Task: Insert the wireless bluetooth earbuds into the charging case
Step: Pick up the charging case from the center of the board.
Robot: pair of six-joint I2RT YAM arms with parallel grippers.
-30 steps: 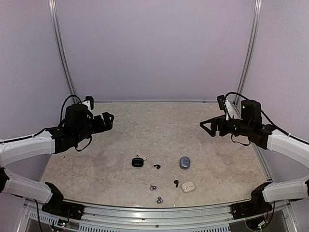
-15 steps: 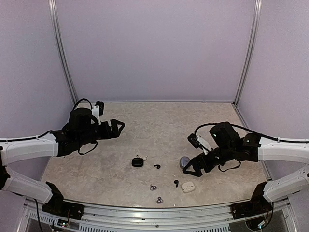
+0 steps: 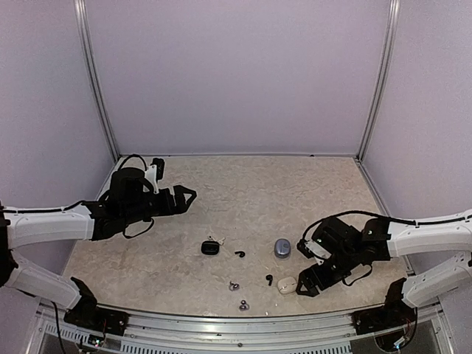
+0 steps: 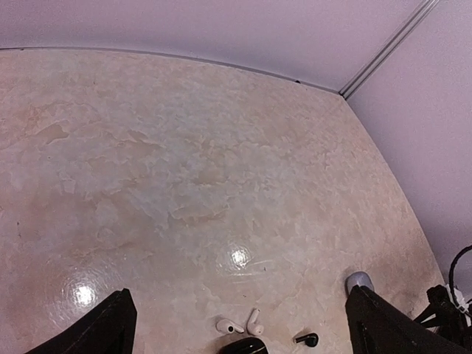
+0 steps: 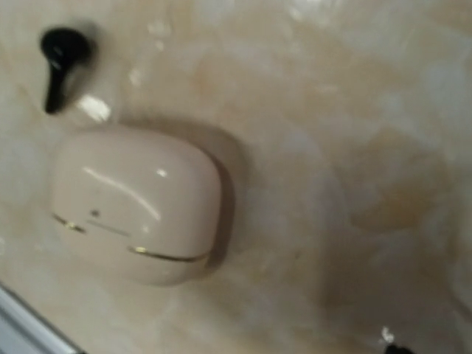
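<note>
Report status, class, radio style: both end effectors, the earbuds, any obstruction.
Left end effector open, aloft. Right end effector empty, beside closed cream case. Black earbud loose next to case, not inserted. No obstruction.

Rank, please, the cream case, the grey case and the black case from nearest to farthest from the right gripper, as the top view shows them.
1. cream case: right beside the right gripper, on its image-left, at the front.
2. grey case: farther back, behind the cream one.
3. black case: well off to the image-left, near the middle.
</note>
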